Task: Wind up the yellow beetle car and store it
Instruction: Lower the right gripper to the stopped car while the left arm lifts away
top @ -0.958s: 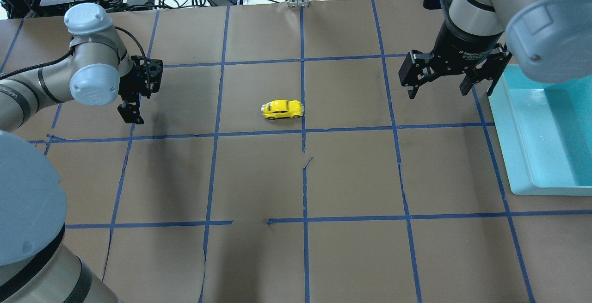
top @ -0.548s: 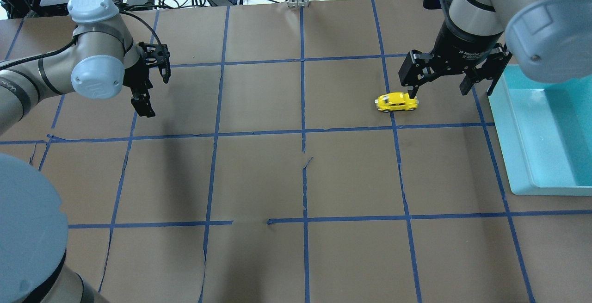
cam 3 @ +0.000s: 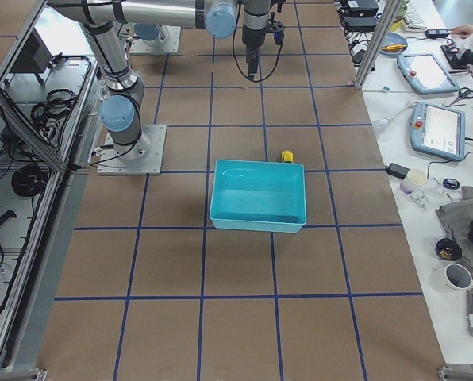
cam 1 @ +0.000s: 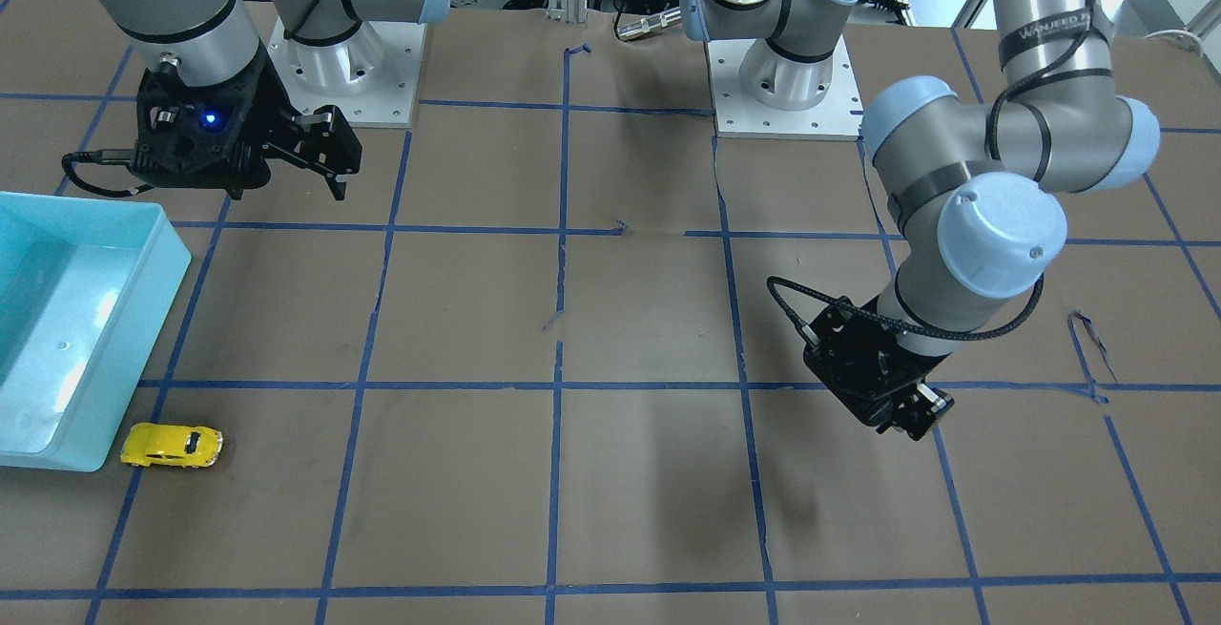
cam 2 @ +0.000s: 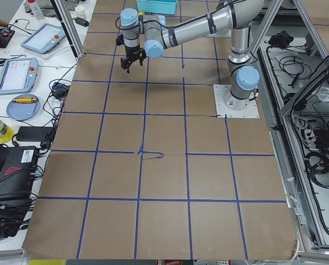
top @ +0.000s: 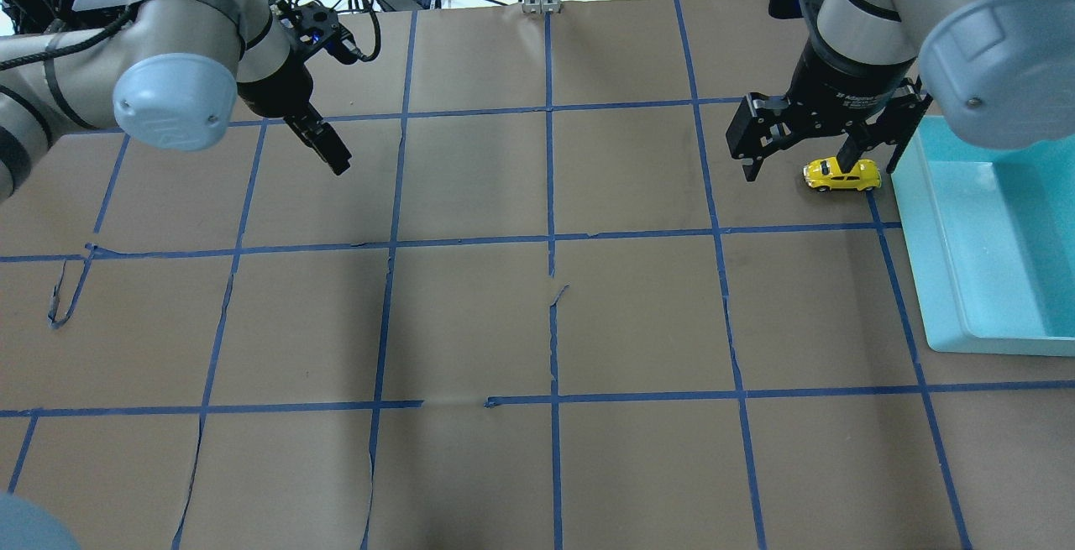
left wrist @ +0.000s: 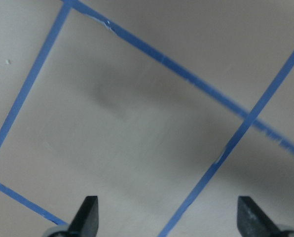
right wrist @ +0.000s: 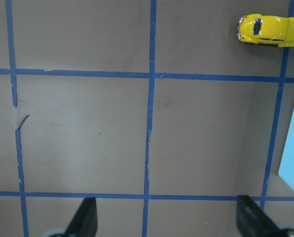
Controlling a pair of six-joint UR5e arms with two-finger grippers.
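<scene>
- We see the yellow car (top: 841, 175) standing on its wheels on the brown paper of the table (top: 470, 323), toward 2 o'clock of the table in the overhead view.
- It lies lengthwise along the 9-to-3 line there, right next to a blue tape line.
- The car is just beside the outer wall of the teal bin (top: 911, 222), off the bin's 10 o'clock corner. We cannot tell whether it touches the wall.
- From across the table, the car (cam 1: 172, 446) sits at 3 o'clock of the near corner of the bin (cam 1: 172, 253), outside it, with no finger on it.
- From the right end of the table, the car (cam 3: 286, 156) peeks out behind the far wall of the bin (cam 3: 256, 218).
- The right gripper (top: 796, 170) hangs above the table with its fingers spread wide and nothing between them. In the overhead view its 3 o'clock finger overlaps the car.
- In the right wrist view, the right gripper (right wrist: 167, 219) shows both tips at the bottom edge, far apart. The car (right wrist: 269, 30) is up at 1 o'clock, well clear of them, and a pale edge of the bin (right wrist: 292, 163) shows at 3 o'clock.
- The left gripper (top: 327, 147) is at 10 o'clock of the table in the overhead view, well apart from the car.
- In its own wrist view, the left gripper (left wrist: 169, 217) has its fingers wide apart over bare paper and tape lines, holding nothing.
</scene>
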